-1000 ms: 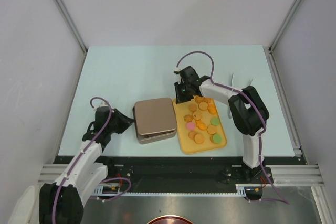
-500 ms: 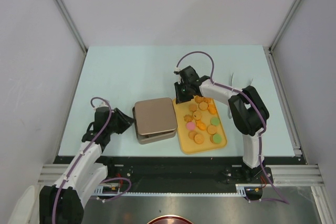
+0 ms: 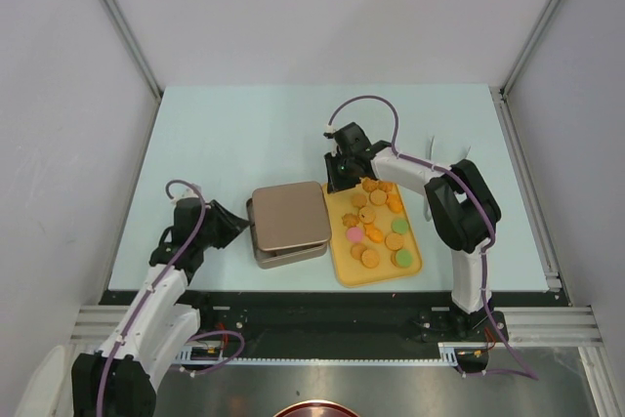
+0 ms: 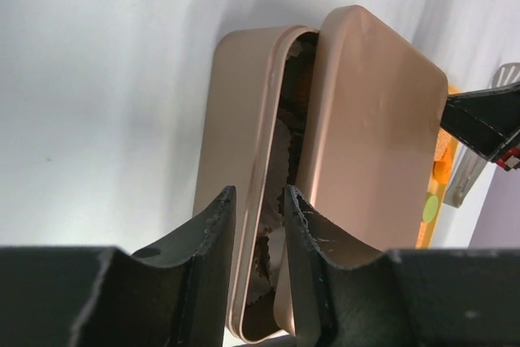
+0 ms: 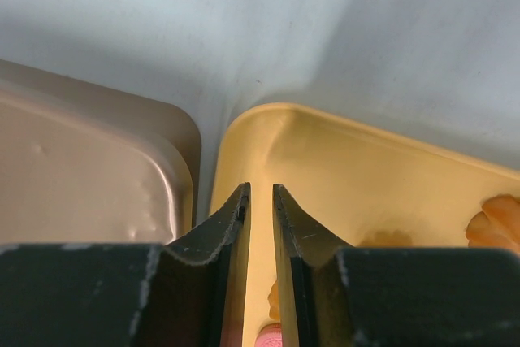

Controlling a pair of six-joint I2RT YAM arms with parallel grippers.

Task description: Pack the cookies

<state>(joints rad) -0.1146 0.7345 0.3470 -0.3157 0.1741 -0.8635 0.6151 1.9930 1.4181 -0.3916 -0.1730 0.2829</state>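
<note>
Standing by the rig. The cookies [image 3: 376, 227] lie loose on the yellow tray [image 5: 341, 160], near the middle of the worktop [image 3: 244, 134]. They are mostly orange-tan, with two green and one pink, and they match the view a second ago.

The brown tin [image 4: 240, 136] sits just left of the tray. Its lid [image 4: 374, 136] rests askew on top, a touch further right than a second ago, so a strip of the tin's left rim is bare. Crumpled white paper [image 4: 283, 140] shows in the gap.

The left pincer [image 4: 258, 194] is at the tin's left side. Its fingers stand a little apart with the tin's edge in line between them; I cannot tell whether they pinch it. The left wrist has barely moved.

The right pincer [image 5: 260, 193] has not moved. It is narrowed to a thin slit inside the tray's rim at the far-left corner, not pinching it, both fingers over the tray.
</note>
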